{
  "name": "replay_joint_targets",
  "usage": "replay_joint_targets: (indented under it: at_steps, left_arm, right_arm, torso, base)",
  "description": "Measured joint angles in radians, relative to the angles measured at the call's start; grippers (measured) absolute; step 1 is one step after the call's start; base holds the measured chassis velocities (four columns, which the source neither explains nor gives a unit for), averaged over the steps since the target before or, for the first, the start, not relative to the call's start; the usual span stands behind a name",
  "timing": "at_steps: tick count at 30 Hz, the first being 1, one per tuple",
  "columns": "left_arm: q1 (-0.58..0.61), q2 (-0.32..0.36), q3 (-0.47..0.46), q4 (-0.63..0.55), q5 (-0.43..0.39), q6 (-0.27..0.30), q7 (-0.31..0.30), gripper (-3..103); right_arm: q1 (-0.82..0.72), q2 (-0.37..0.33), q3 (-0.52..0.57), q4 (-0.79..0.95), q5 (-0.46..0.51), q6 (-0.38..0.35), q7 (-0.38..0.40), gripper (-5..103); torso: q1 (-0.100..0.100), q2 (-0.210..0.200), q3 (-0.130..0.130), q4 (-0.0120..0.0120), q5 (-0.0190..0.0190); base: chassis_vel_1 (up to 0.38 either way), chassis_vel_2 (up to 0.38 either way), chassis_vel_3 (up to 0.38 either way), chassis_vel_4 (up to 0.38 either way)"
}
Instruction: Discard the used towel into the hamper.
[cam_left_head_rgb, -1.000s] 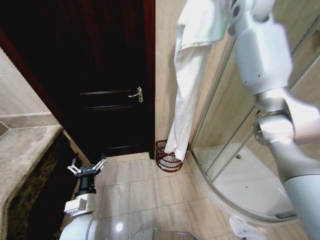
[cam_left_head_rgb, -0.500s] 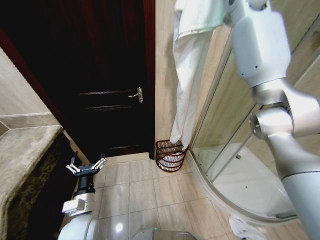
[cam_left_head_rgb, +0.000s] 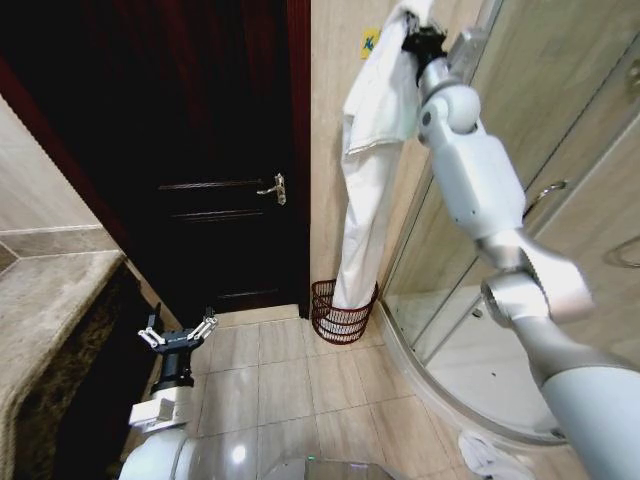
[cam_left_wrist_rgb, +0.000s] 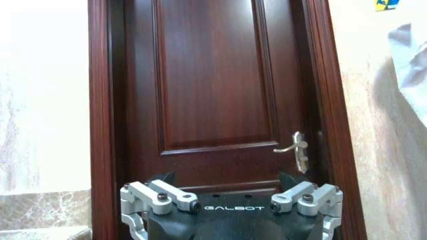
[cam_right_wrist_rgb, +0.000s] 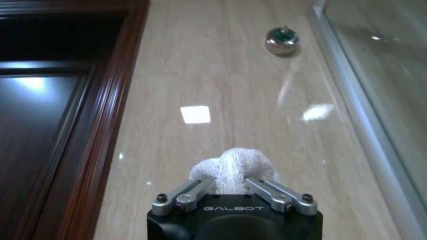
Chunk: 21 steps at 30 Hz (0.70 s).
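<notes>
Well, the right gripper (cam_left_head_rgb: 418, 28) up high by the wall is pinching the top of the long white cloth towel (cam_left_head_rgb: 368, 170), whose bottom end hangs just at the small round dark reddish-brown wire hamper (cam_left_head_rgb: 340, 312) on the floor, so once dropped it may flop over the rim, while the left gripper (cam_left_head_rgb: 177, 334) waits low and spread wide.

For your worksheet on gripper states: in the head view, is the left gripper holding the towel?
No, the left gripper hangs open and empty above the floor tiles.

You see a dim head view: the dark door (cam_left_head_rgb: 220, 150) swallows detail, while floor tiles (cam_left_head_rgb: 240, 455) carry a small glare spot. Wide-angle bending shows at the edges. In the right wrist view, bright reflections mark the glossy wall (cam_right_wrist_rgb: 195, 114).
</notes>
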Motion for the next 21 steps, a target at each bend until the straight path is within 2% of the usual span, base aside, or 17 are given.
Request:
replay_joint_targets:
  at_steps: [4, 8, 12, 14, 21]
  left_arm:
    - [0.002, 0.008, 0.015, 0.017, 0.001, -0.003, 0.0, 100]
    - [0.003, 0.016, 0.024, 0.024, 0.003, -0.003, 0.001, 100]
    - [0.003, 0.03, 0.029, 0.027, 0.003, -0.001, 0.003, 100]
    - [0.004, 0.031, 0.029, 0.027, 0.003, -0.001, 0.003, 100]
    - [0.005, 0.027, 0.028, 0.031, 0.002, -0.008, 0.003, 100]
  right_arm:
    - [-0.091, -0.025, 0.023, 0.069, 0.003, -0.03, 0.04, 4]
    - [-0.144, -0.032, 0.047, 0.094, -0.005, -0.039, 0.044, 4]
    - [-0.24, -0.047, 0.083, 0.149, 0.005, -0.099, 0.031, 4]
    - [-0.249, -0.048, 0.084, 0.154, 0.009, -0.104, 0.031, 4]
    - [-0.314, -0.034, 0.098, 0.159, 0.105, -0.137, 0.049, 4]
  torso:
    - [-0.008, -0.018, -0.008, 0.0001, 0.0004]
    - [-0.014, -0.033, -0.017, 0.0002, 0.0003]
    - [-0.028, -0.064, -0.035, 0.0, 0.0001]
    - [-0.03, -0.068, -0.036, -0.0001, 0.0003]
    - [-0.05, -0.113, -0.061, 0.0002, 0.0]
  base:
    - [0.0, 0.0, 0.0, 0.0]
    - [0.0, 0.0, 0.0, 0.0]
    - [0.0, 0.0, 0.0, 0.0]
    - [0.0, 0.0, 0.0, 0.0]
    - [0.0, 0.0, 0.0, 0.0]
